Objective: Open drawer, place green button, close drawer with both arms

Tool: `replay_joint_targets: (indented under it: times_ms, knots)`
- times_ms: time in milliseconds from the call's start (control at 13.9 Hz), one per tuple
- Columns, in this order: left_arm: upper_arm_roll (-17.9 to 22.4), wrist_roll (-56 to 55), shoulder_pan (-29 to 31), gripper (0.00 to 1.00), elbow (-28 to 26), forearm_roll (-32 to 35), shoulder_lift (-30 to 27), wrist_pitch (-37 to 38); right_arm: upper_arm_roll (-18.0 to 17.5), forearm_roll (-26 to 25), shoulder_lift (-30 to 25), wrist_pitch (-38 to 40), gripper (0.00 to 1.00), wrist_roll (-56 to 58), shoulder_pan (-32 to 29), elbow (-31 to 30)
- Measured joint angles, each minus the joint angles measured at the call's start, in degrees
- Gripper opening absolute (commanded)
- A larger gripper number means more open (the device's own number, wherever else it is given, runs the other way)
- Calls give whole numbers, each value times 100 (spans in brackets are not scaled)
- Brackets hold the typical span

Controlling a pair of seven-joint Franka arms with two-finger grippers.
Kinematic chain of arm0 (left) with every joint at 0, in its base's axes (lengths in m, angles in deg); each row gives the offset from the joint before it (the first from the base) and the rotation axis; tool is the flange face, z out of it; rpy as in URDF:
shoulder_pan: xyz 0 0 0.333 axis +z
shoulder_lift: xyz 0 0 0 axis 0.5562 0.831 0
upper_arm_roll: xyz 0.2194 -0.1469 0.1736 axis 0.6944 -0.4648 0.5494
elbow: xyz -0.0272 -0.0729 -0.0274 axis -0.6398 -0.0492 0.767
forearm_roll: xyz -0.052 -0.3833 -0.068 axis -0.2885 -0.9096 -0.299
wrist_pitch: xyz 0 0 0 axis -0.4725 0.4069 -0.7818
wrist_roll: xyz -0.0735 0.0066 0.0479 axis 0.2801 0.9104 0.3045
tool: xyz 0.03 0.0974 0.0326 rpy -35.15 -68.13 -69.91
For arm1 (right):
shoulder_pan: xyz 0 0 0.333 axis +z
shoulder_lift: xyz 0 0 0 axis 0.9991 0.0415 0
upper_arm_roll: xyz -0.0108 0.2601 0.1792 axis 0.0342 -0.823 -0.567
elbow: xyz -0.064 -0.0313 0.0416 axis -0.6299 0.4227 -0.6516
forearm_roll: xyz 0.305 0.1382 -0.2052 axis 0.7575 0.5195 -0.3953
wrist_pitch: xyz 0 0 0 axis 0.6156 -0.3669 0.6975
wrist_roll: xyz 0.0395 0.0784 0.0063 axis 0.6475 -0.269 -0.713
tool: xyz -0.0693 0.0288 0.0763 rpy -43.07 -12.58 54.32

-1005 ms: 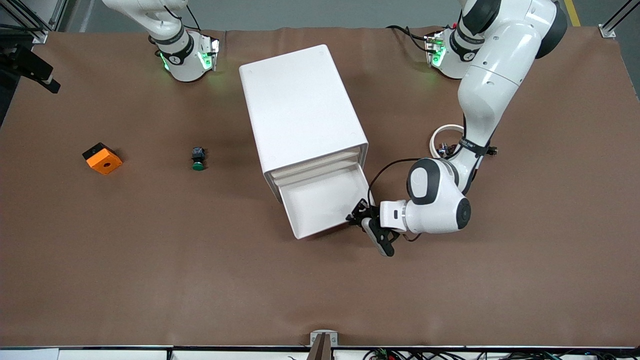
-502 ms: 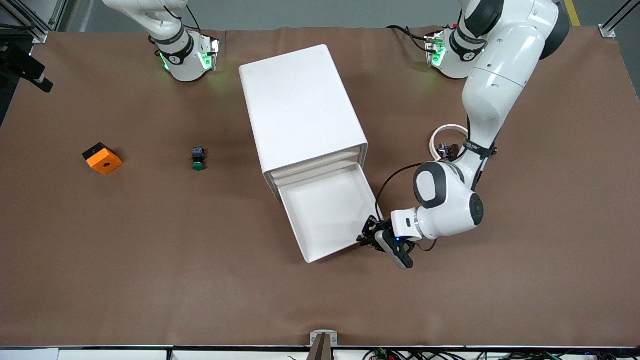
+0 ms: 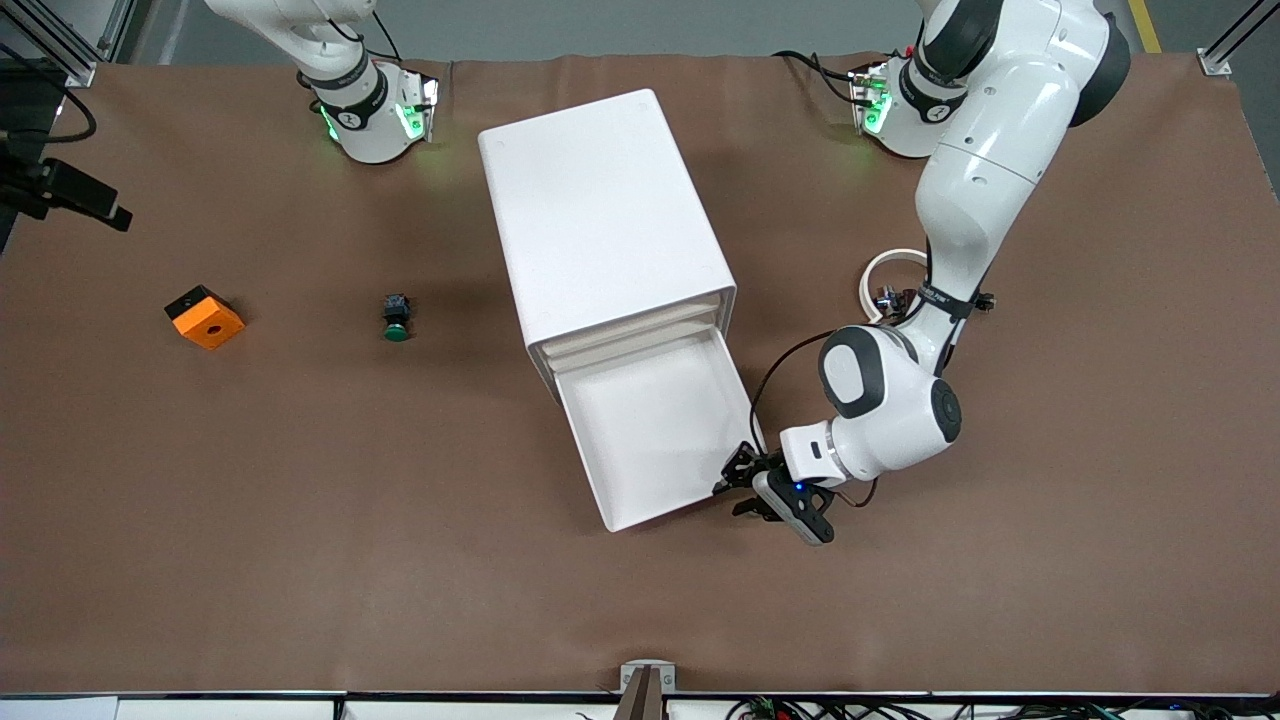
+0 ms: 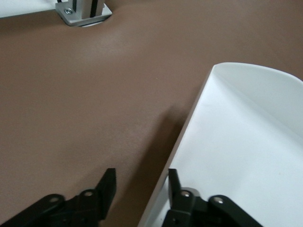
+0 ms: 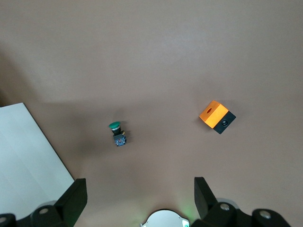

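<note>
Since the earlier frames the drawer (image 3: 665, 440) has been drawn farther out of the cabinet (image 3: 600, 225), toward the front camera, and the left gripper (image 3: 745, 485) has been carried along with its corner. That gripper is now seen low at the drawer's corner nearest the camera, toward the left arm's end of the table. In the left wrist view its fingers (image 4: 106, 187) are parted, one on each side of the drawer's thin front wall (image 4: 182, 137), and no squeeze on the wall can be made out. The drawer's white floor is bare.

The button (image 3: 396, 316) is left on the table mat, well apart from the cabinet toward the right arm's end, green cap turned toward the camera. An orange block (image 3: 204, 316) is found farther along toward that same end. The right gripper (image 5: 137, 196) is high above the table, fingers spread wide with nothing between them, while the right arm comes down and in.
</note>
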Motion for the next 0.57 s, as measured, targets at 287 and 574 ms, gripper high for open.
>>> replay_joint_targets:
  times_ms: [287,574]
  knots:
    - [-5,-559,-2,100,203,0,-64,-25,-64,0,82,50,100,5,53,26]
    - [10,-1353,17,100,257,0,-694,555,-97,44,247,-126,100,22,186,-8]
